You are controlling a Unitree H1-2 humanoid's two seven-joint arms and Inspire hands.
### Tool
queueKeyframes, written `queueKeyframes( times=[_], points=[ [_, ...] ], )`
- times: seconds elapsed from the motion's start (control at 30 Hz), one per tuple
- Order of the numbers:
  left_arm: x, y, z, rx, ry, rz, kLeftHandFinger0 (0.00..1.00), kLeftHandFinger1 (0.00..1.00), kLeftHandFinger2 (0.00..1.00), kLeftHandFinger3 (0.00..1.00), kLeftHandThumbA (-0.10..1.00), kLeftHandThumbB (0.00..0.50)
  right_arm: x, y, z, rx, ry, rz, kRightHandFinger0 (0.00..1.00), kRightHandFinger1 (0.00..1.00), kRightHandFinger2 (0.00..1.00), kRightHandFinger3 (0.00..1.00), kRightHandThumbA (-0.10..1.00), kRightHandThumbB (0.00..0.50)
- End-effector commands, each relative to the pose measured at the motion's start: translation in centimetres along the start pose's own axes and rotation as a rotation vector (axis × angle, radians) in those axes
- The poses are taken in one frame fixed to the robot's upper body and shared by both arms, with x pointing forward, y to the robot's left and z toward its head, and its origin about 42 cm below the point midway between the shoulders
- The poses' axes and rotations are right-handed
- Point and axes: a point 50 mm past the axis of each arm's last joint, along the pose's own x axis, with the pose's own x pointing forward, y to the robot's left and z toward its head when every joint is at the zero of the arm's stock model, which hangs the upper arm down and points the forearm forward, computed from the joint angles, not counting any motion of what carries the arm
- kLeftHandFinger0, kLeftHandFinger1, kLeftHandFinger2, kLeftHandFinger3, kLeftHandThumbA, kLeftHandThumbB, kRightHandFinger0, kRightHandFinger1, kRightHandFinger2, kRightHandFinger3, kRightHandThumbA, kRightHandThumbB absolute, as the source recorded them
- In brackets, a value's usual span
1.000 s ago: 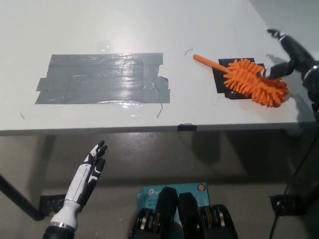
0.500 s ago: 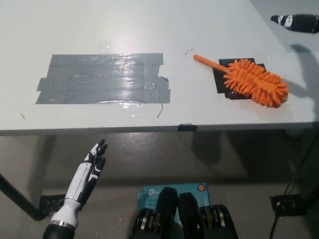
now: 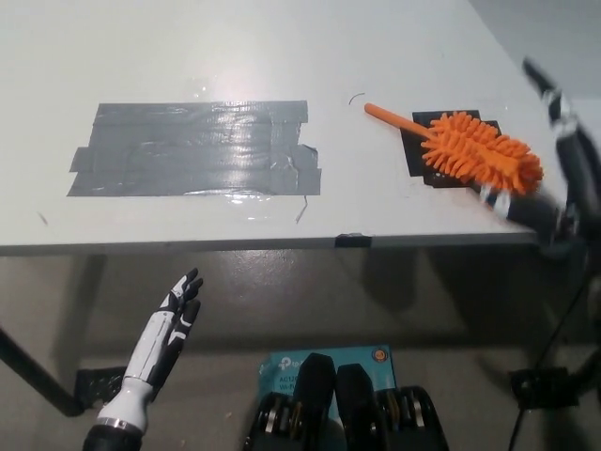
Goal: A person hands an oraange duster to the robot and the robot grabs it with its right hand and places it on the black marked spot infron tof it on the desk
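The orange duster (image 3: pixel 477 153) is left on the black marked spot (image 3: pixel 418 150), just left of the right hand (image 3: pixel 554 169). That hand has been withdrawn, released and blurred. Placement is judged complete.

Orange duster (image 3: pixel 479 155) on black marked spot (image 3: pixel 416 150) — grey tape patch (image 3: pixel 192 147), white desk (image 3: pixel 282 47).

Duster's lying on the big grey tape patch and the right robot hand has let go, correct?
Not quite. In the head view the orange duster lies on the small black marked spot, not the grey tape patch. The right robot hand has let go.
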Motion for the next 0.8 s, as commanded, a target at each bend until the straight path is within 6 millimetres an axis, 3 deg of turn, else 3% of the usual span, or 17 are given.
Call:
queueKeyframes(
  times=[0.0,0.03,0.1,0.17,0.27,0.37,0.5,0.57,0.7,0.73,0.77],
  points=[
    [-0.8,-0.4,0.1,0.021,-0.031,-0.018,1.00,1.00,1.00,1.00,1.00,0.180,-7.8,3.6,1.5,0.134,-0.107,-0.163,1.00,1.00,1.00,1.00,0.61,0.278],
    [-0.8,-0.4,0.1,0.021,-0.031,-0.018,1.00,1.00,1.00,1.00,1.00,0.180,-7.8,3.6,1.5,0.134,-0.107,-0.163,1.00,1.00,1.00,1.00,0.59,0.277],
    [-1.4,-0.7,-0.3,0.014,-0.020,-0.026,1.00,1.00,1.00,1.00,1.00,0.172,-8.9,5.5,-0.9,0.148,-0.014,-0.146,1.00,1.00,1.00,1.00,0.49,0.281],
    [-1.5,-0.9,-0.6,0.010,-0.021,-0.027,1.00,1.00,1.00,1.00,1.00,0.172,-9.5,7.4,-3.6,0.161,0.061,-0.105,1.00,1.00,1.00,1.00,0.56,0.308],
    [-1.5,-0.8,-0.5,0.011,-0.017,-0.020,1.00,1.00,1.00,1.00,1.00,0.182,-10.0,8.8,-5.7,0.149,0.126,-0.069,1.00,1.00,1.00,1.00,0.55,0.326],
    [-1.4,-0.7,-0.5,0.016,-0.017,-0.018,1.00,1.00,1.00,1.00,1.00,0.188,-10.1,9.3,-6.5,0.136,0.143,-0.051,1.00,1.00,1.00,1.00,0.48,0.327],
    [-1.0,-0.6,-0.3,0.024,-0.018,-0.030,1.00,1.00,1.00,1.00,1.00,0.184,-10.4,10.1,-7.3,0.119,0.181,-0.003,1.00,1.00,1.00,1.00,0.35,0.367],
    [-1.1,-0.6,-0.1,0.030,-0.017,-0.034,1.00,1.00,1.00,1.00,1.00,0.177,-10.4,10.3,-7.4,0.123,0.183,0.008,1.00,1.00,1.00,1.00,0.35,0.376],
    [-1.0,-0.5,-0.1,0.033,-0.021,-0.034,1.00,1.00,1.00,1.00,1.00,0.182,-10.3,10.9,-7.6,0.120,0.198,0.068,1.00,1.00,1.00,0.98,0.18,0.367],
    [-1.0,-0.5,-0.1,0.033,-0.022,-0.034,1.00,1.00,1.00,1.00,1.00,0.175,-10.3,11.0,-7.6,0.114,0.200,0.076,1.00,1.00,1.00,0.95,0.09,0.358],
    [-1.0,-0.5,-0.1,0.033,-0.022,-0.034,1.00,1.00,1.00,1.00,1.00,0.175,-10.3,11.0,-7.6,0.114,0.200,0.076,1.00,1.00,1.00,0.95,0.09,0.358]
  ],
)
